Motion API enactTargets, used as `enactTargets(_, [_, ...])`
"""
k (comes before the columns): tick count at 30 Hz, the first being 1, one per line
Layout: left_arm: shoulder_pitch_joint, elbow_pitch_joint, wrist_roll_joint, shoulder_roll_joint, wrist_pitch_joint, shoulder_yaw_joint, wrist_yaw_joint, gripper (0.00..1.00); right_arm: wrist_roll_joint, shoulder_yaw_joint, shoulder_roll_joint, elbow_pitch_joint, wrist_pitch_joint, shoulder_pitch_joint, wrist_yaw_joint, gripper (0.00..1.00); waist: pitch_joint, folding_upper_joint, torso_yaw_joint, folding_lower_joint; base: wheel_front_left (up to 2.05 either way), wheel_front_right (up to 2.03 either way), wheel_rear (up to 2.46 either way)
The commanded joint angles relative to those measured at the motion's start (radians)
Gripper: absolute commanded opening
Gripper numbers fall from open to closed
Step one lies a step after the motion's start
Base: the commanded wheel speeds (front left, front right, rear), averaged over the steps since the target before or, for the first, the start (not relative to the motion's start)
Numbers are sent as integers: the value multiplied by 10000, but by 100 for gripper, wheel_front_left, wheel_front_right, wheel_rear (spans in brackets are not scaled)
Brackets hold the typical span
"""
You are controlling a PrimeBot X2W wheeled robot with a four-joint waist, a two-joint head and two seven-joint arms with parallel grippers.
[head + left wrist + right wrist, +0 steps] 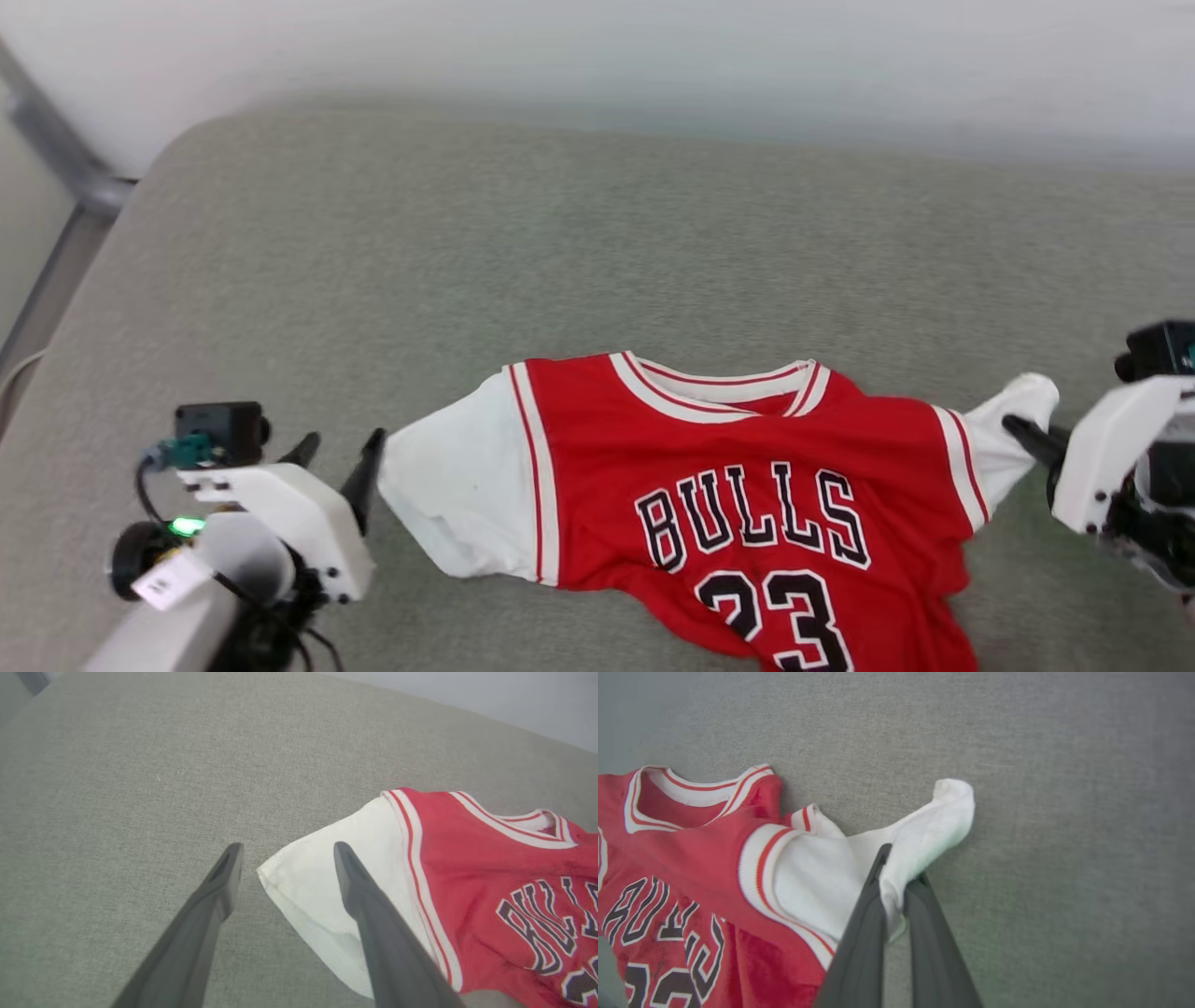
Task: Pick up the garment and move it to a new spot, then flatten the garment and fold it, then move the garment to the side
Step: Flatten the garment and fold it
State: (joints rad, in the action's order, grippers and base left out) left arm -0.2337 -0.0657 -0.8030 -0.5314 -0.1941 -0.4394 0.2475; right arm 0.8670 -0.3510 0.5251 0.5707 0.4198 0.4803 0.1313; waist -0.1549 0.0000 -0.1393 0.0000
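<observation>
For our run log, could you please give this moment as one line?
shirt: front up | right gripper: jaws shut on its sleeve | left gripper: jaws open at other sleeve

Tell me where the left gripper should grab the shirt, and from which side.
Grip the shirt by the outer hem of its white sleeve on the robot's left, coming in from that side. The hem lies flat, facing the open left gripper; the right gripper pinches the other sleeve.

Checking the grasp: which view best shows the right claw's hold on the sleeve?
Right wrist view: the right claw is shut on the white sleeve of the garment, cloth bunched between its fingers. The head view shows it small at the edge; the left wrist view shows the opposite sleeve.
</observation>
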Motion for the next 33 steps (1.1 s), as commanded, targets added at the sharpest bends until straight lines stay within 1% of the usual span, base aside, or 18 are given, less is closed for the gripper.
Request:
enactTargets(1, [-6,43,-62,-124,-86,102,20,100,-105,73,-32,-77,-71,-140,-11,0,137,0,371,0,0,0,0])
enactTargets(4, [-16,299,-449,-648,-1198,137,35,100,-290,612,-190,-498,-174,-815,-11,0,54,0,802,0,0,0,0])
enactTargets(7, [-211,419,-735,-1088,-2080,149,9,100,-514,1095,-342,-1052,-94,-1363,-11,0,-141,0,1177,0,0,0,0])
enactTargets(11, [-560,220,-1058,-1344,-3058,33,-145,100,-891,1548,-753,-1823,97,-1801,-11,0,-482,0,1604,0,0,0,0])
enactTargets(16, [-1145,-360,-1244,-1289,-3685,-126,-323,100,-1233,1987,-1436,-2736,477,-2092,-11,0,-890,0,2027,0,0,0,0])
enactTargets(23, [-1582,-1330,-1010,-1377,-4338,-440,-126,100,-1590,2389,-1839,-3413,999,-2181,-9,0,-1293,0,2381,0,0,0,0])
enactTargets(27, [-1493,-1807,-1175,-1182,-4946,-839,-287,100,-1678,2617,-2003,-3632,1162,-2245,-9,0,-1365,0,2432,0,0,0,0])
enactTargets(28, [-1425,-1905,-1260,-1112,-5121,-950,-388,67,-1688,2664,-2035,-3672,1199,-2272,-9,0,-1370,0,2433,0,0,0,0])
enactTargets(29, [-1393,-1978,-1328,-1026,-5267,-1069,-475,25,-1707,2706,-2055,-3700,1238,-2289,-9,0,-1370,0,2431,0,0,0,0])
enactTargets(30, [-1376,-2038,-1398,-924,-5384,-1179,-596,0,-1734,2761,-2068,-3724,1250,-2291,-9,0,-1363,0,2424,0,0,0,0])
enactTargets(33, [-1523,-2082,-1316,-710,-5111,-1283,-884,0,-1822,2918,-2066,-3789,1332,-2225,-9,0,-1263,0,2360,0,0,0,0])
